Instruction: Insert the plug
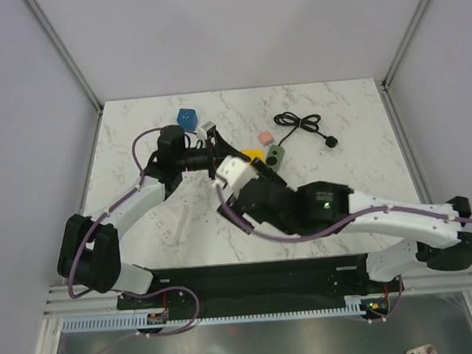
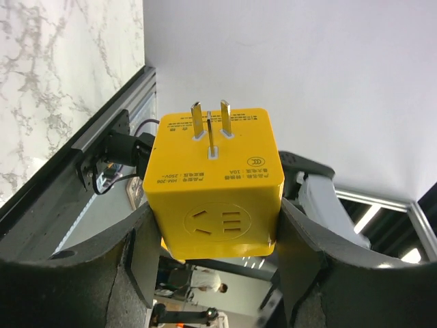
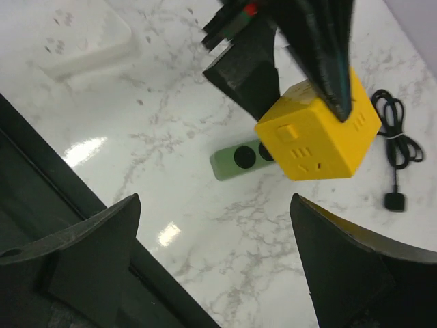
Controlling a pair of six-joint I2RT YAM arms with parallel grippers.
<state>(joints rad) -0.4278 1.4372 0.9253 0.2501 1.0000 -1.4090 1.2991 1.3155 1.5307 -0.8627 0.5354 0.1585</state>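
The plug is a yellow cube (image 2: 213, 181) with three metal prongs (image 2: 210, 126) on its upper face and socket slots on the side towards the camera. My left gripper (image 2: 213, 236) is shut on it, one black finger on each side, and holds it above the table. From above, the yellow cube (image 1: 253, 154) shows at the centre of the table. In the right wrist view the cube (image 3: 319, 133) hangs at the upper right, beyond my right gripper (image 3: 213, 205). That gripper is open, with only marble between its fingers.
A green two-hole socket block (image 3: 239, 159) lies under the cube. A white power strip (image 3: 85, 44) lies near the front left (image 1: 177, 224). Further back are a blue cube (image 1: 187, 117), a pink cube (image 1: 266, 137) and a coiled black cable (image 1: 301, 126).
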